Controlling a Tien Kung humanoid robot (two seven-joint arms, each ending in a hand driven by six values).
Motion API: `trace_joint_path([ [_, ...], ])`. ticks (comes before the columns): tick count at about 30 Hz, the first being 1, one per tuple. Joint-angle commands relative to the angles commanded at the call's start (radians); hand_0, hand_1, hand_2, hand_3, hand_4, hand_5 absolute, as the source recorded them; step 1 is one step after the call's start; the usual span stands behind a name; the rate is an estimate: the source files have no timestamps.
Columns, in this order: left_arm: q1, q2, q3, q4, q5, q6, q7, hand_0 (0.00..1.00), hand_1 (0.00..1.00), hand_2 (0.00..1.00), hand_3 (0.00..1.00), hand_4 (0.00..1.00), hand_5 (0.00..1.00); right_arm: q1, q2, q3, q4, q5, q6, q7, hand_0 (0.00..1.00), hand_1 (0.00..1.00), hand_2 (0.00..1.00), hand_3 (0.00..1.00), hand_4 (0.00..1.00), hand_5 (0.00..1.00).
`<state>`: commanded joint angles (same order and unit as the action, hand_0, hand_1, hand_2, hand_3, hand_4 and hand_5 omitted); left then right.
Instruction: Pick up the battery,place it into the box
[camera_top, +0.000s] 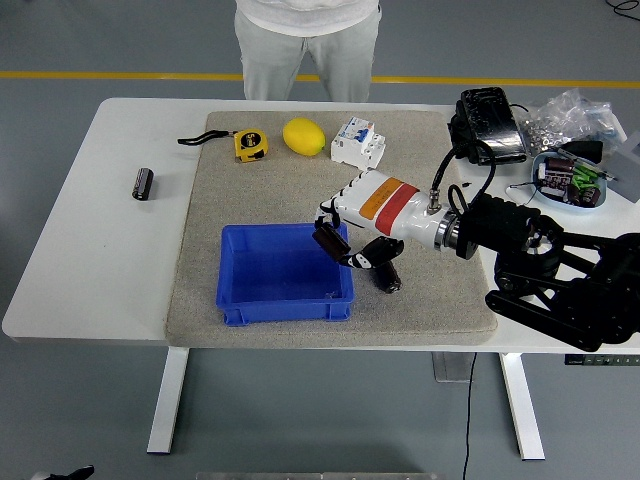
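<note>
The right hand (345, 240) hangs over the right rim of the blue box (283, 273), fingers curled and gripping a dark battery. Another battery (386, 279) lies on the mat (440, 190) just right of the box, partly hidden under the hand.

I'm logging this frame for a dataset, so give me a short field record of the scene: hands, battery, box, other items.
right hand: over the blue box's right rim, fingers curled; it grips a dark battery
left hand: not in view
second battery: on the mat, right of the blue box
third battery: on the bare table, left
far mat edge: tape measure, lemon, circuit breaker
</note>
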<state>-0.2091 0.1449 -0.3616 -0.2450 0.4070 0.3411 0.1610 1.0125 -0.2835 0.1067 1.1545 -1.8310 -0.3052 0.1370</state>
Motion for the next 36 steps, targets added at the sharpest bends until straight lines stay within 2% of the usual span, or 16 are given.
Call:
trace_joint_path([
  [5,0.002,0.001,0.002,-0.001,-0.003,0.001,-0.002,0.695,0.645,0.729,0.623,0.639,0.484,0.008,0.048,-0.032,-0.016,-0.004,0.011,-0.015,0.550,0.492,0.516,0.504,0.772,0.206],
  [7,0.003,0.001,0.001,0.000,-0.003,0.001,-0.003,0.695,0.645,0.729,0.623,0.639,0.484,0.010,0.061,-0.041,-0.026,-0.004,0.011,-0.018,0.550,0.492,0.516,0.504,0.772,0.206],
  [8,0.003,0.001,0.000,0.000,-0.002,0.001,-0.003,0.695,0.643,0.727,0.622,0.639,0.484,0.012,0.068,-0.046,-0.033,-0.003,0.011,-0.019,0.574,0.520,0.553,0.547,0.788,0.225],
  [13,-0.003,0.000,0.004,-0.001,-0.001,0.002,-0.002,0.695,0.643,0.727,0.622,0.639,0.484,0.021,0.094,-0.049,-0.073,0.001,0.012,-0.023,0.574,0.520,0.553,0.547,0.788,0.225],
  [14,-0.004,0.000,0.004,-0.001,-0.002,0.002,-0.003,0.695,0.640,0.726,0.622,0.639,0.484,0.022,0.095,-0.047,-0.077,0.001,0.011,-0.023,0.594,0.562,0.621,0.616,0.823,0.252],
  [19,-0.006,0.001,0.008,0.000,-0.010,0.002,-0.007,0.695,0.640,0.726,0.622,0.639,0.484,0.026,0.089,-0.035,-0.079,0.001,0.019,-0.019,0.594,0.562,0.621,0.616,0.823,0.252],
  [20,-0.007,0.001,0.009,0.000,-0.011,0.002,-0.008,0.694,0.639,0.724,0.622,0.640,0.484,0.027,0.089,-0.033,-0.079,0.002,0.023,-0.018,0.607,0.611,0.703,0.670,0.871,0.270],
  [25,-0.009,0.000,0.008,0.000,-0.008,0.001,-0.005,0.694,0.639,0.724,0.622,0.640,0.484,0.030,0.090,-0.027,-0.078,0.009,0.035,-0.006,0.607,0.611,0.703,0.670,0.871,0.270],
  [26,-0.009,0.001,0.009,-0.001,-0.008,0.001,-0.005,0.694,0.639,0.724,0.622,0.640,0.483,0.031,0.091,-0.026,-0.078,0.008,0.038,-0.004,0.621,0.638,0.739,0.710,0.895,0.274],
  [31,-0.011,0.002,0.009,-0.002,-0.008,0.001,-0.004,0.694,0.639,0.724,0.622,0.640,0.483,0.032,0.094,-0.024,-0.081,0.007,0.045,0.002,0.621,0.638,0.739,0.710,0.895,0.274],
  [32,-0.012,0.002,0.010,-0.002,-0.009,0.001,-0.005,0.692,0.638,0.725,0.621,0.640,0.484,0.033,0.095,-0.023,-0.083,0.008,0.048,0.003,0.666,0.681,0.775,0.763,0.916,0.276],
  [36,-0.012,0.003,0.011,-0.001,-0.013,0.001,-0.006,0.692,0.638,0.725,0.621,0.640,0.484,0.034,0.094,-0.019,-0.087,0.012,0.059,0.007,0.666,0.681,0.775,0.763,0.916,0.276],
])
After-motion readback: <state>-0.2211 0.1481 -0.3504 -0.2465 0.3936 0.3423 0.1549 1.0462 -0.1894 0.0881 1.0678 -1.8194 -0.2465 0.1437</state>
